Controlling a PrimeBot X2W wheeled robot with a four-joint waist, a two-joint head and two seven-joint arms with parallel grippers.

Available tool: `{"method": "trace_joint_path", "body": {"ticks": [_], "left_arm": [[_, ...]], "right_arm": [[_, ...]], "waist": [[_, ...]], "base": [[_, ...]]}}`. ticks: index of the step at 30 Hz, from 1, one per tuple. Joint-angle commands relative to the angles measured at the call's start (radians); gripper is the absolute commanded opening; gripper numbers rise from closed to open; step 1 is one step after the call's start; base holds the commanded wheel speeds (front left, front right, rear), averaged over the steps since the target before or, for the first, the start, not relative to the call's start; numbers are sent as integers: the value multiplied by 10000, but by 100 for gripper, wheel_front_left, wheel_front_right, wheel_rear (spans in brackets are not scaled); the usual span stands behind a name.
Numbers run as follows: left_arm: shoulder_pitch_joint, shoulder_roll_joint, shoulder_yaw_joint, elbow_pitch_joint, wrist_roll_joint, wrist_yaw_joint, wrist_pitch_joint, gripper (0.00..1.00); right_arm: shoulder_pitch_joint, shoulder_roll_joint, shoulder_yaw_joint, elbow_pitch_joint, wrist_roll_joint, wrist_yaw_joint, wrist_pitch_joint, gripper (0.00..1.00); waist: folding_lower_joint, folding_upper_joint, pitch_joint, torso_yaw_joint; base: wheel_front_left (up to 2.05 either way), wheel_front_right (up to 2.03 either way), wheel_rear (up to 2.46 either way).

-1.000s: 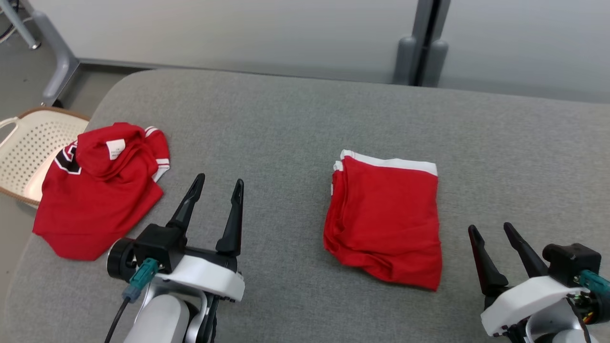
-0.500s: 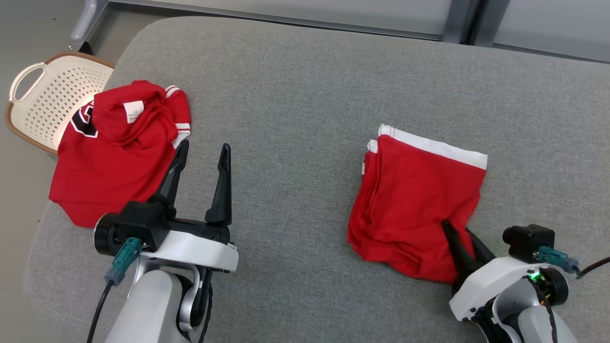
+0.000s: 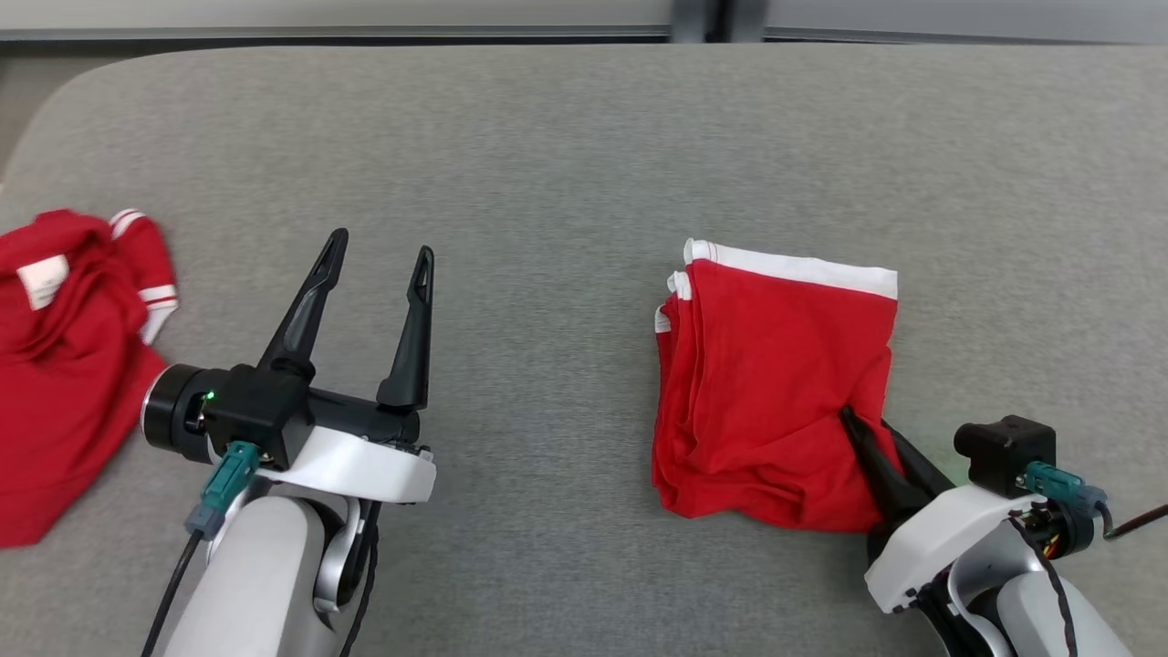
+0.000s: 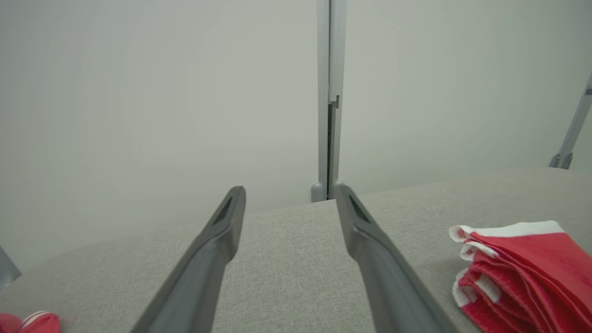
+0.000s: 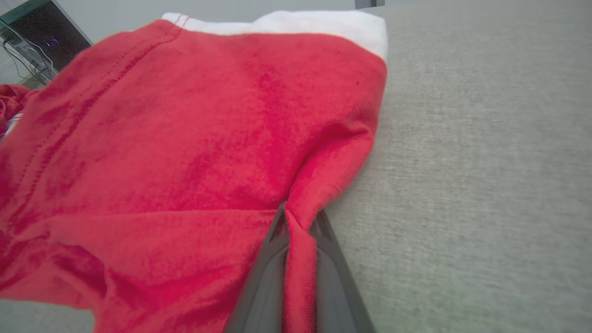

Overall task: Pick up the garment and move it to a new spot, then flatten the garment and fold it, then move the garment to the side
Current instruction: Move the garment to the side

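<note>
A: Status: the folded red garment (image 3: 776,365) lies right of centre on the tabletop (image 3: 547,137). The right hand (image 3: 865,424) is clamped on a pinch of cloth by the garment's near right corner. The left hand (image 3: 382,242) stands apart, empty.

B: Caution: that pinch may catch only the top layers. A lift from one corner would likely spill the fold open.

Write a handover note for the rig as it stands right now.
Grippers: left gripper has its jaws open and empty, above the table. The right gripper has its jaws shut on the near right corner of the folded garment.
Things: the folded garment lies right of centre. A crumpled garment, also red, lies at the table's left edge.
Done: the garment looks folded.
Left: move it to the side, then release.
</note>
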Motion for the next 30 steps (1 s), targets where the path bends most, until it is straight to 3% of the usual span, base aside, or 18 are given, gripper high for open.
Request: {"method": "trace_joint_path", "body": {"ticks": [1, 8, 14, 19, 30], "left_arm": [[-187, 141, -12, -129, 116, -49, 28, 100], [-255, 476, -319, -849, 339, -180, 611, 100], [-479, 679, -480, -1593, 403, -290, 1193, 100], [-755, 778, -696, -2014, 536, -406, 1499, 100], [-2148, 775, -1400, -2982, 932, -775, 1812, 100]], "right_arm": [[-137, -223, 106, 36, 96, -22, -128, 0], [-589, -899, 547, 220, 457, -22, -357, 0], [-1599, -1552, 1021, 462, 708, -22, -501, 0], [-2670, -2256, 1098, 821, 782, -22, -616, 0], [-4994, -5172, 173, 2952, 1006, -22, -952, 0]], "waist": [[0, 0, 279, -1361], [0, 0, 722, -3130], [0, 0, 1318, -3992], [0, 0, 1817, -4154], [0, 0, 3531, -3342]], "base": [[0, 0, 0], [0, 0, 0], [0, 0, 0], [0, 0, 0], [0, 0, 0]]}}
